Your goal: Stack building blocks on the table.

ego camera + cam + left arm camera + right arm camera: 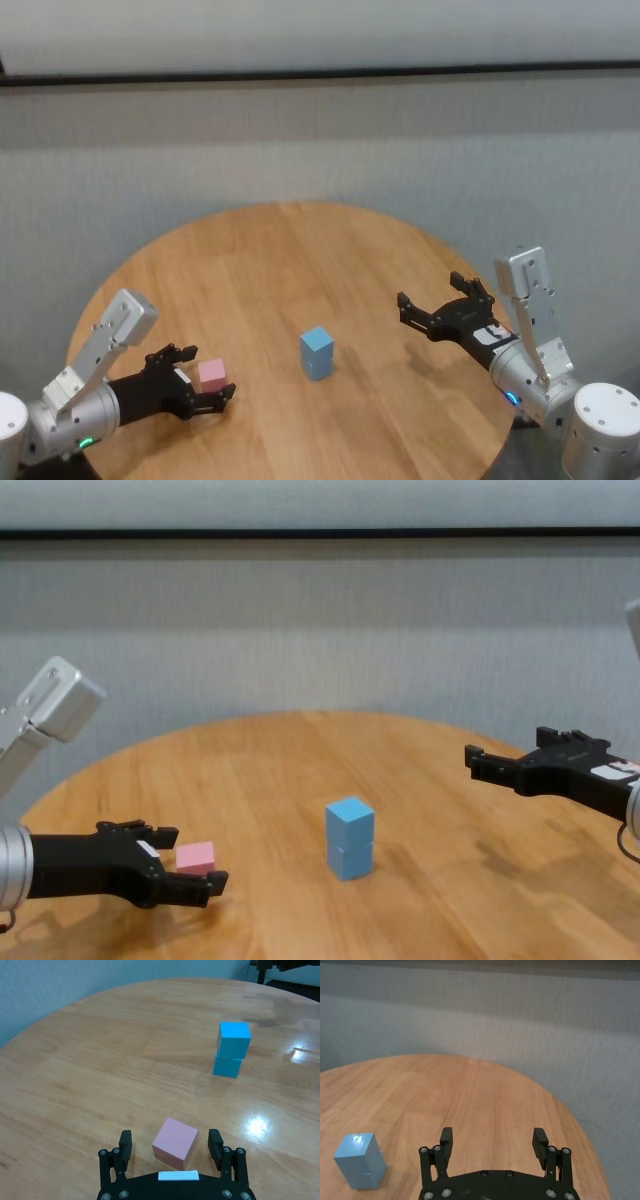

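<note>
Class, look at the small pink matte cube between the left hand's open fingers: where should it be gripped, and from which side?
Grip the small pink matte cube on its two opposite side faces, coming in low from the robot's side, as the left hand already does. Its fingers flank those flat faces, though the cube sits slightly turned, so squaring up first may help.

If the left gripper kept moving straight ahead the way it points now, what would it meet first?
The pink cube, already sitting between the open left gripper fingers; it would probably reach the gripper's palm first.
</note>
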`<state>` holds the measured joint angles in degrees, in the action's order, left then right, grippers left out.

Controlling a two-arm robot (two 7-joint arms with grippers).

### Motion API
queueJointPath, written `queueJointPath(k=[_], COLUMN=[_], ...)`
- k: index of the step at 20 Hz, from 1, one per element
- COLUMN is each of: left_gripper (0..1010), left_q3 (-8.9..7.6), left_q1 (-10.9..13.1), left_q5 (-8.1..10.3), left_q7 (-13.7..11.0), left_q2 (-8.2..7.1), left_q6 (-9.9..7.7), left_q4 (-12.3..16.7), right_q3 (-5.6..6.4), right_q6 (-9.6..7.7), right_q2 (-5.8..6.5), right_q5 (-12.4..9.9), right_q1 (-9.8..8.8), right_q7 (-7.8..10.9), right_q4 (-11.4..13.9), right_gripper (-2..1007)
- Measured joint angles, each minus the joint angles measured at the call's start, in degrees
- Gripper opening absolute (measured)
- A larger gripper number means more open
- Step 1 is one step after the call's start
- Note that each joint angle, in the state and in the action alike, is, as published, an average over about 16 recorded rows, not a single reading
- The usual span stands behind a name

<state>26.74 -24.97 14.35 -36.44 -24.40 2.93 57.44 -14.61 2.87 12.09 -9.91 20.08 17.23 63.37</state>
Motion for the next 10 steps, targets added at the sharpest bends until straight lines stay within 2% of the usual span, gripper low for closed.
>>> queueJointPath(k=[10], left_gripper=[1002], left_q3=[0.35], left_q1=[-0.4], left_q5=[0.08], left_q7=[-0.4], left_q2=[0.47], left_q6=[0.19], left_q4=[-0.8], right_q3=[0.00], right_q6=[0.00], right_q2=[0.00], right_q5=[0.0], right_q1=[0.00], right_q7=[0.00], right_q4=[0.0], right_gripper=[1005])
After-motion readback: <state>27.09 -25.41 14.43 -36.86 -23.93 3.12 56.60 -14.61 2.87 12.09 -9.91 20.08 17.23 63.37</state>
